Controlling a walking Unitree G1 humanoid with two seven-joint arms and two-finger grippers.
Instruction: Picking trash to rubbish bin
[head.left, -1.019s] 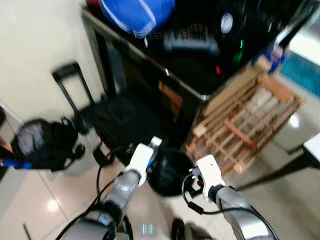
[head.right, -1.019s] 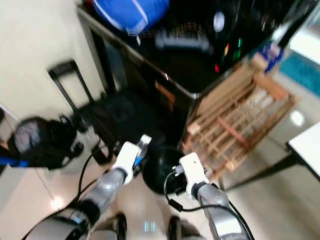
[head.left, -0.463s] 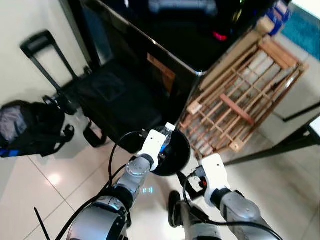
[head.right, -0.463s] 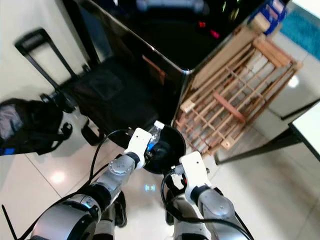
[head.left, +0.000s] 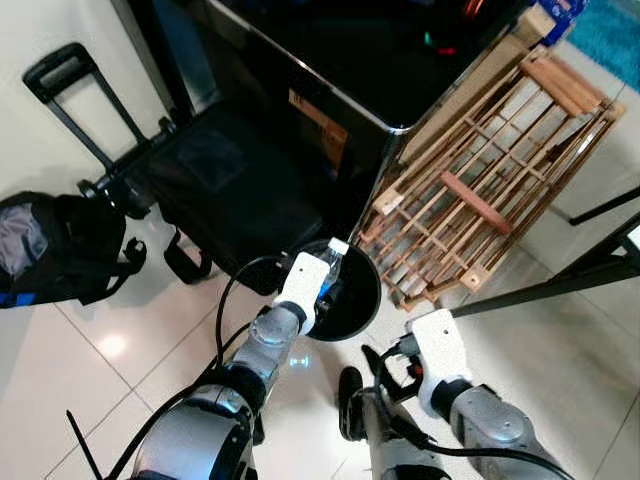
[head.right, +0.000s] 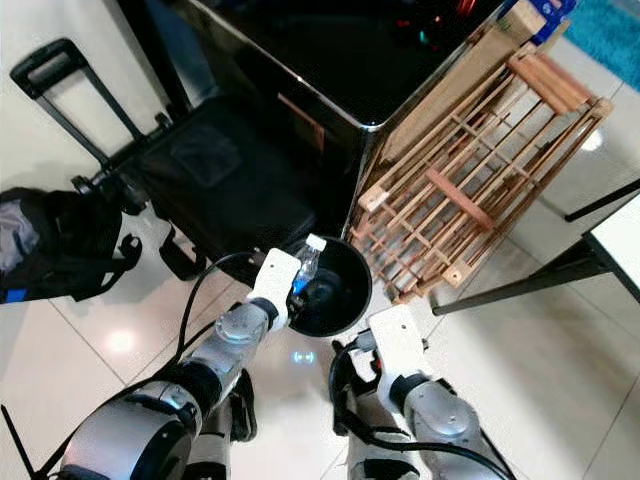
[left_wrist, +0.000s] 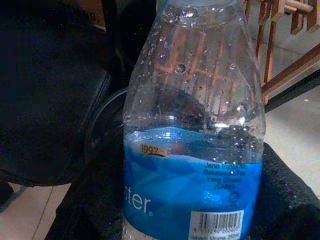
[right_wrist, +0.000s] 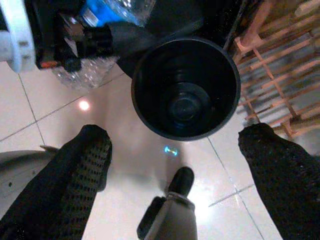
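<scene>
**Bottle held at the bin's rim, release pending**

Held the plastic water bottle (left_wrist: 192, 135) in the left gripper (head.right: 300, 281), fingers (left_wrist: 285, 200) clamped on its body at the blue label, cap end up. Positioned just over the near-left rim of the black rubbish bin (right_wrist: 185, 90), which stood on the tiled floor (head.left: 110, 350) close against a black cabinet (head.left: 330, 70) and beside a leaning wooden rack (head.left: 490, 190). Looked empty inside, as far as the right wrist view allowed. Hung the right gripper (right_wrist: 172, 185) lower and nearer the body, fingers (right_wrist: 75, 170) spread wide and holding nothing, pointing down at the bin's mouth. Left a black trolley bag (head.left: 200, 190) and a dark backpack (head.left: 55, 250) lying off to the robot's left, only the backpack well clear of the bin.

Judged the step as nearly complete: carried to the bin, not yet dropped.

Risks from here, as judgement only:
- Sat over the rim rather than the centre, so a release now could strike the edge and bounce onto the floor.
- Light and round, so likely to roll away under the cabinet or rack if missed.
- Light bin too; a nudge from the left arm could tip or shift it.
- Cable looped close by the left wrist, with some chance of snagging on the rim.
</scene>
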